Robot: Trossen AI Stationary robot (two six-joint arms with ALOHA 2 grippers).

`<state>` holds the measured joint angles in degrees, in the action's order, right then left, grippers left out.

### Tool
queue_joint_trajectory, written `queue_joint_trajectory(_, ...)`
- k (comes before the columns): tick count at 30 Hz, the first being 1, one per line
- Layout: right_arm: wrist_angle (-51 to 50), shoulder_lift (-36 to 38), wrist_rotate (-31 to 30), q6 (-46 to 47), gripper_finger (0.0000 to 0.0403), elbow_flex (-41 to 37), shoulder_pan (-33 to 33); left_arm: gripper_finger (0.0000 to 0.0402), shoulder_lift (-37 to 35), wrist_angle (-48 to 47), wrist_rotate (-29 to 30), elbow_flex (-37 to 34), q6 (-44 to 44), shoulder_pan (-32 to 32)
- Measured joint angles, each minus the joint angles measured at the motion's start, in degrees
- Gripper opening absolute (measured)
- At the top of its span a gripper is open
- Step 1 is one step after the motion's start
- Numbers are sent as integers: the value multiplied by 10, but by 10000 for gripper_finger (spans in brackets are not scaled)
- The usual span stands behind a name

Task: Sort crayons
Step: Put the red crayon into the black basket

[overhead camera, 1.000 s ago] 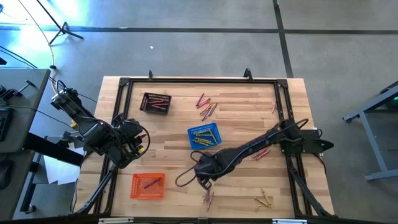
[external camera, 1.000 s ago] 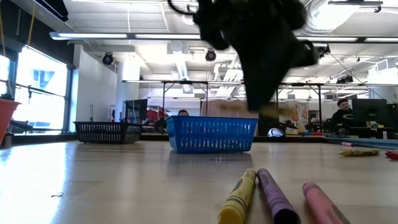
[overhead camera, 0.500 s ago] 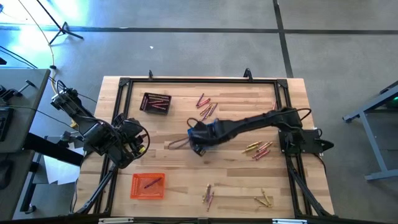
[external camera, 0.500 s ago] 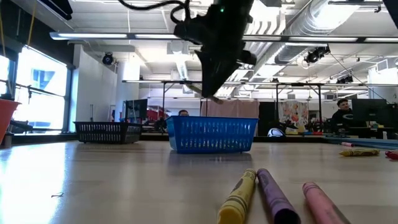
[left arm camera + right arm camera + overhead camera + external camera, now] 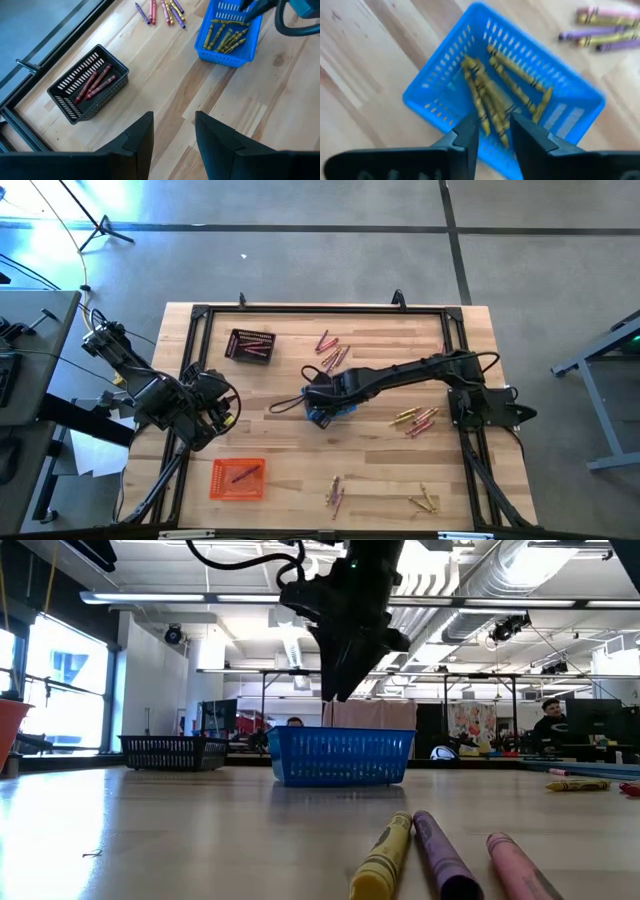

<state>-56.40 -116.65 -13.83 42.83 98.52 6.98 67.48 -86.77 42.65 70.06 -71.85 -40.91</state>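
Right gripper [image 5: 492, 131]: I'm parting its fingers over the blue basket [image 5: 435, 95]; a second ago, shut.
Drop: probably another yellow crayon [image 5: 512, 86] landing.
Left gripper [image 5: 172, 132]: waiting, fingers apart.

Blue mesh basket [image 5: 330, 402] is set mid-table on the wooden table [image 5: 380, 480]. Black mesh basket [image 5: 250, 346] is placed toward the far left corner; orange mesh basket [image 5: 238, 478] is placed near the front left edge. A black metal frame [image 5: 300, 308] is mounted around the tabletop. A seated person [image 5: 551, 720] is seen in the background room.
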Motion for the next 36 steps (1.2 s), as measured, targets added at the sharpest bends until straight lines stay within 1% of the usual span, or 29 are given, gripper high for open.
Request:
queue_joint_trajectory(5,-19,14,7,63,106,0,22,129,0,-1,0,0,1,0)
queue_joint_trajectory(8,-15,26,18,118,107,0,47,129,0,-2,0,0,1,0)
queue_joint_trajectory(12,-9,27,50,247,107,0,89,129,0,-2,-1,0,1,0)
queue_joint_trajectory(16,8,5,58,380,107,1,146,129,0,-2,-1,0,1,0)
queue_joint_trajectory(19,30,-12,59,446,107,1,186,129,0,-2,0,0,2,0)
queue_joint_trajectory(22,49,-28,54,501,107,1,212,129,0,-1,0,0,13,0)
queue_joint_trajectory(25,52,-42,53,530,107,1,229,129,0,0,0,0,15,0)
queue_joint_trajectory(29,47,-50,50,530,107,1,237,129,1,32,-6,0,10,0)
queue_joint_trajectory(33,31,-50,33,516,107,1,237,129,19,106,-36,0,66,0)
queue_joint_trajectory(36,30,-50,33,512,107,1,237,129,44,147,-42,0,96,0)
